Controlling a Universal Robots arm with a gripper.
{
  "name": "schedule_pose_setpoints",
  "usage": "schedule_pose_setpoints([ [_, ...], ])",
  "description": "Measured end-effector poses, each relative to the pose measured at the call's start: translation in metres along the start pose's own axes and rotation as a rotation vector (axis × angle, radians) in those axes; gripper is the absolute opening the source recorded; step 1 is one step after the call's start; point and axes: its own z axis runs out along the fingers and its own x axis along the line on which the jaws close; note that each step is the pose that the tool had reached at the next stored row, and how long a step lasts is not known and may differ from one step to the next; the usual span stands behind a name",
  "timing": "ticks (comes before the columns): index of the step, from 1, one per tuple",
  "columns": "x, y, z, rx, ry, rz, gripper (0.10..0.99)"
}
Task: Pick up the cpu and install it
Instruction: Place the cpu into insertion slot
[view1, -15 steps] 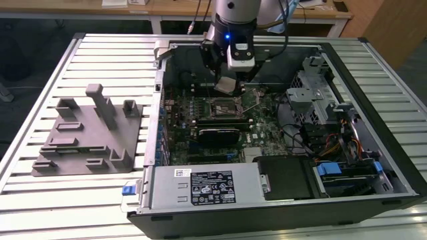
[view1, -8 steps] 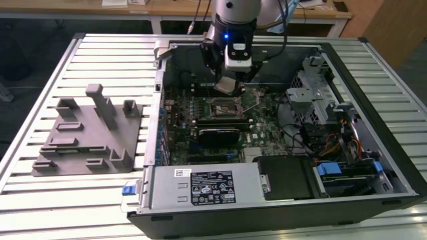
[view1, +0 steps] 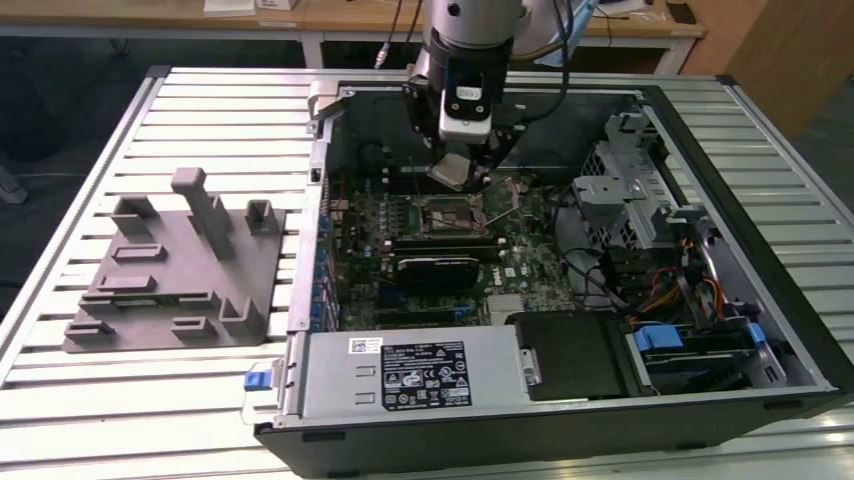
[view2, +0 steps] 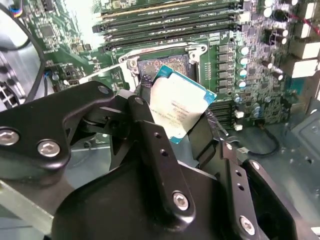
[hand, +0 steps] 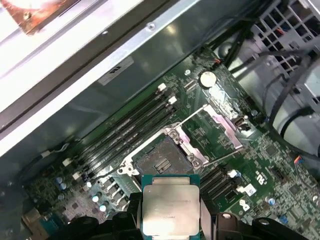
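cpu (view2: 177, 107) gripped above the open socket (hand: 162, 162)
Its silver top shows in both wrist views, apart from the socket below; the gripper's (view1: 455, 170) black fingers (view2: 150, 132) are closed against two opposite edges of it, over the green motherboard (view1: 521, 262) inside the computer case (view1: 534, 440) on the slatted table (view1: 160, 400)
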Motion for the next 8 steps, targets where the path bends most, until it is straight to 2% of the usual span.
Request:
schedule_pose_setpoints([
  [8,0.0,0.0,0.0003,-0.001,-0.0034,0.106,0.541],
])
